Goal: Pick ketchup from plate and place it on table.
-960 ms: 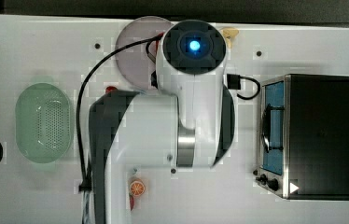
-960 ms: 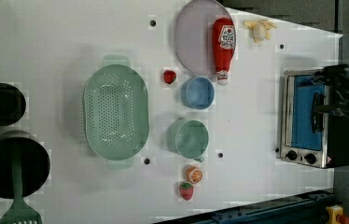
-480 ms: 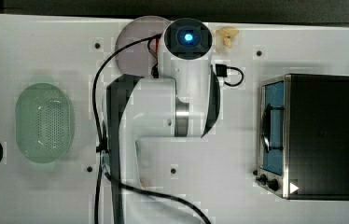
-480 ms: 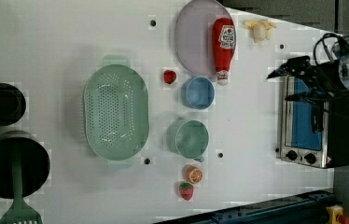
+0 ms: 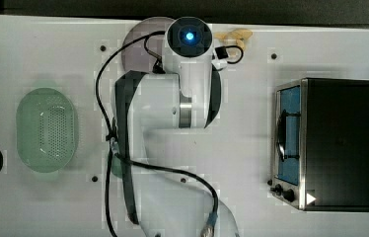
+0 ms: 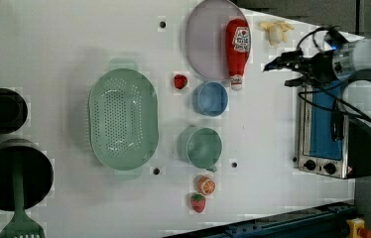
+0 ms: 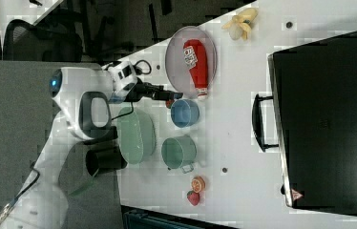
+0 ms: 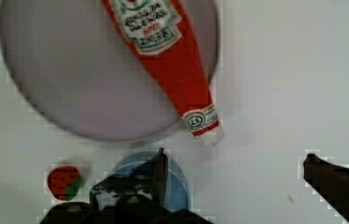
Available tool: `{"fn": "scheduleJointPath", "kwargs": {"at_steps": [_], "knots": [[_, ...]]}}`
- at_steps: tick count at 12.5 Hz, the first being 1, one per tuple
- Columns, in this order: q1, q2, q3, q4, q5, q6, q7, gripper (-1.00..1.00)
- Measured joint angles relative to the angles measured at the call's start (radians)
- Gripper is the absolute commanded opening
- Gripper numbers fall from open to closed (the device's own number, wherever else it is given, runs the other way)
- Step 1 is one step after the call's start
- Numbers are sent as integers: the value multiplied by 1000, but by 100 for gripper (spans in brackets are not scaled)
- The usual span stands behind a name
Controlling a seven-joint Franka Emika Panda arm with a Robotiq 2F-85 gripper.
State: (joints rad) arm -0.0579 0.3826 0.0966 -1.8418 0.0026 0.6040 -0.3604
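Note:
The ketchup [image 6: 237,49] is a small red bottle with a white label. It lies on the pale mauve plate [image 6: 206,44], and its cap pokes over the rim toward a blue bowl. In the wrist view the ketchup [image 8: 168,56] crosses the plate [image 8: 70,70] at a slant. My gripper [image 8: 235,161] is open and empty, hovering over the white table [image 6: 49,49] just off the cap end. One finger [image 8: 158,168] is over the blue bowl. In the left view the gripper [image 6: 276,74] stands to the right of the bottle, apart from it.
A blue bowl [image 6: 210,98], a green cup [image 6: 201,147] and a strawberry [image 6: 180,81] sit close to the plate. A green colander [image 6: 123,119] lies further along the table. A toaster oven [image 6: 322,129] stands at the left view's right, with a banana [image 6: 275,30] by the table edge.
The arm has swung toward the plate. In the left view the gripper came in from the right, nearer the ketchup. The fingers stayed open and the objects did not move.

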Motion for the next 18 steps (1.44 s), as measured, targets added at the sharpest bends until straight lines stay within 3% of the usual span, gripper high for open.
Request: {"fn": "scheduleJointPath", "kwargs": {"at_steps": [5,8,10,16,17,18], "knots": [[3,206,0,129,0,48,-208,100],[9,311,0,218,-30,60,-228,100],[20,362,0,257,-106,95,-230,100],[31,449,-2,305,-123,203,-256,100],[30,457,-4,305,-124,227,-257,92],[29,466,-3,305,-123,247,-257,69]]}}
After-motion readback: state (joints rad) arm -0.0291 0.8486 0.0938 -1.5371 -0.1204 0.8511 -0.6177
